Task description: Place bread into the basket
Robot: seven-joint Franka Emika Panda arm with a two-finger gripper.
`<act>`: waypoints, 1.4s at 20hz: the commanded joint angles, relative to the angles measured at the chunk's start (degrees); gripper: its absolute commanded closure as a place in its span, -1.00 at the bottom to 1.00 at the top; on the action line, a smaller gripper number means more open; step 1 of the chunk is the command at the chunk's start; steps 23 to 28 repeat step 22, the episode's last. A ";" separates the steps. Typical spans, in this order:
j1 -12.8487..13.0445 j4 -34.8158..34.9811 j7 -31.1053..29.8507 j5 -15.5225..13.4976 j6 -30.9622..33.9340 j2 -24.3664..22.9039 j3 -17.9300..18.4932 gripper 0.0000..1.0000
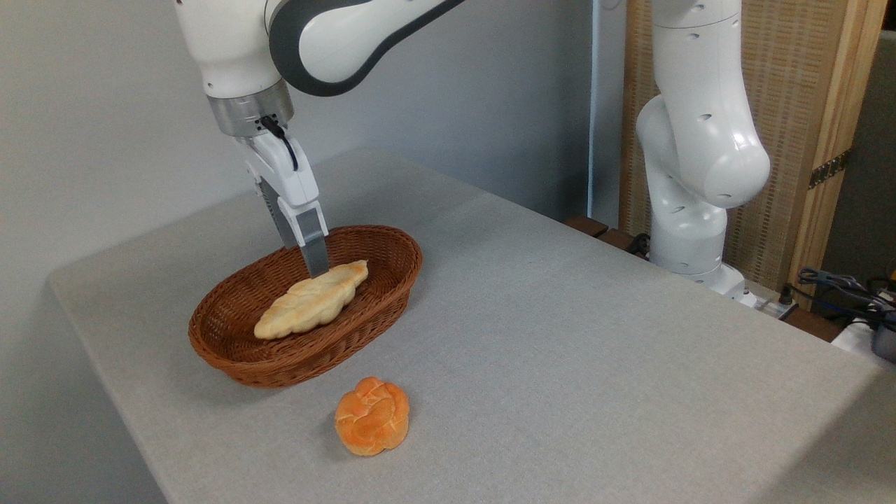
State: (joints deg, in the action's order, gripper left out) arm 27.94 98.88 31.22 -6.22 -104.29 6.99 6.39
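Bread (311, 299) lies inside basket (245, 364), centre-left of frame, on worktop (560, 336). End effector (316, 262) at loaf's upper end; grip state unclear, fingers overlapping. Risk: rising while still pinching could drag loaf out, tip basket.

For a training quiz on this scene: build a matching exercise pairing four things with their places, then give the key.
Things:
1. long pale golden braided loaf
2. small round orange knotted bun
3. oval reddish-brown woven wicker basket
4. robot's hand

Places:
A. on the bare grey tabletop, in front of the basket
B. on the table's left part, holding the loaf
C. above the basket, fingertips at the loaf's top
D. lying inside the basket

Pairs: 1-D, 2-A, 3-B, 4-C
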 commanded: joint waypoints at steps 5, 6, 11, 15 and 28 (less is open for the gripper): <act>-14.51 -8.09 -0.02 2.33 7.16 -2.14 -6.06 -1.00; -17.45 -8.00 0.15 5.48 7.34 -3.46 -8.21 -1.00; -23.72 -8.00 5.33 6.04 11.83 -5.58 -10.96 -1.00; -24.07 -8.26 5.69 5.52 11.74 -6.54 -7.80 -1.00; -24.07 -8.18 5.78 5.86 11.92 -6.90 -7.71 -1.00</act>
